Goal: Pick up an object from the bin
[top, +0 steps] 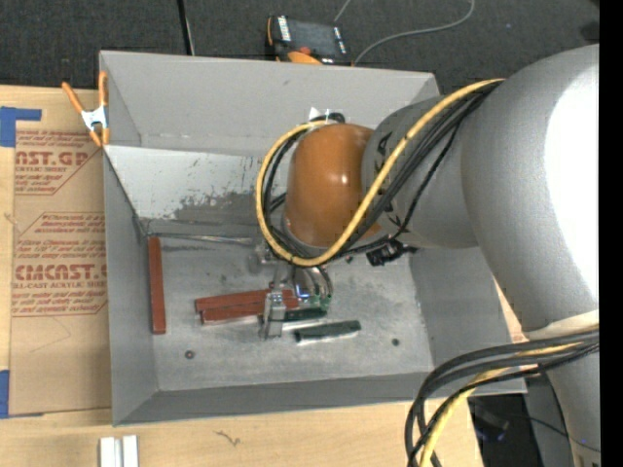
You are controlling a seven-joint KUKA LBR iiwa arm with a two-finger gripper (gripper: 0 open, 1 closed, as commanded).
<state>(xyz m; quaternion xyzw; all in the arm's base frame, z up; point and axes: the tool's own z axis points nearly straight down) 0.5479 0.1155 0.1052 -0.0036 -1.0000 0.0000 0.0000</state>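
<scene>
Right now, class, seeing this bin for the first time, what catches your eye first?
The big silver arm with its orange cover reaches in from the right, its end effector low over the bin floor. It sits at the right end of a reddish-brown bar, a dark pen beside it. Another reddish-brown stick lies along the left wall.

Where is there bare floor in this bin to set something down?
Bare floor runs along the front, below the reddish-brown block and the dark pen-shaped thing, and on the right between it and the bin wall. The middle is crowded: the gripper sits low there between the two. A reddish-brown stick lines the left.
</scene>
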